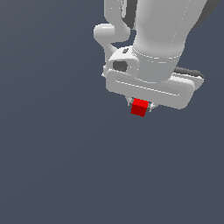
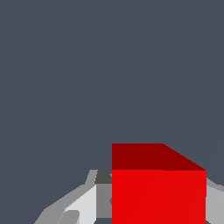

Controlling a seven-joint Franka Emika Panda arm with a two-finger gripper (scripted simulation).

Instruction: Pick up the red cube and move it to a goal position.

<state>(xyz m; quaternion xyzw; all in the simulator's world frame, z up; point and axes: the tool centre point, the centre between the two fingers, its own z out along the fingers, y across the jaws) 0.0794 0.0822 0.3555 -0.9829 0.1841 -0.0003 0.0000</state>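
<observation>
Slate-blue, featureless background fills both views; no tabletop edge, shadow or goal marker shows, so the height of anything cannot be judged. Right below the white gripper (image 1: 141, 106) sits the red cube (image 1: 140, 107), its sides flanked by grey fingers (image 2: 83, 203) in the wrist view, so the jaws appear narrow and clamped on it. Only a shallow part of the cube seems held; a fast swing could let the smooth, flat-faced block rotate or slip out. With no goal visible, overshoot is another risk. The cube is plain, sharp-edged and matte; the gripper is glossy, rounded white shell with darker inner pads.
</observation>
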